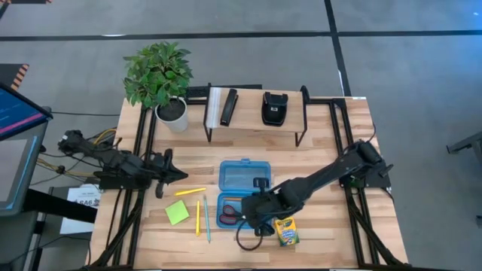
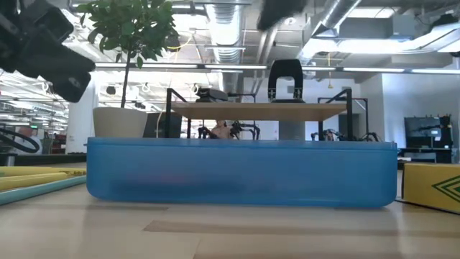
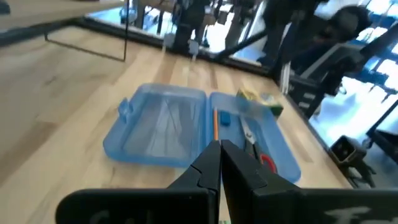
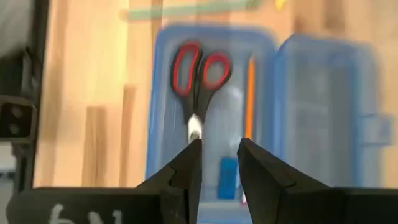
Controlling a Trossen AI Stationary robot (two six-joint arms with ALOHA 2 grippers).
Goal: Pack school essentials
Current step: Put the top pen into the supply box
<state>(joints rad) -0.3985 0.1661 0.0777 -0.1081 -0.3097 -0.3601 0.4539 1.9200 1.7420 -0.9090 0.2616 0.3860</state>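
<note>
Pale wood table (image 1: 324, 150), grey floor around (potted plant (image 1: 160, 79) behind)

1. Wooden table (image 1: 324, 150), light planks, with black frame rails running along both sides.
2. Potted plant (image 1: 160, 75) at the far left corner: leafy green, white pot. In the low view it stands at the left behind the case.
3. Low shelf (image 1: 252, 113) on black legs, far centre of the table, just right of the plant.
4. Two black stapler-like objects on the shelf: a slim one (image 1: 228, 107) to the left, a squat one (image 1: 273, 108) to the right, well apart.
5. Translucent blue hinged case (image 1: 242, 177), lying open mid-table, nearer than the shelf.
6. Monitor (image 1: 15, 113) off the table's left edge.
7. Grey floor (image 1: 407, 60) with dark lines.
</note>
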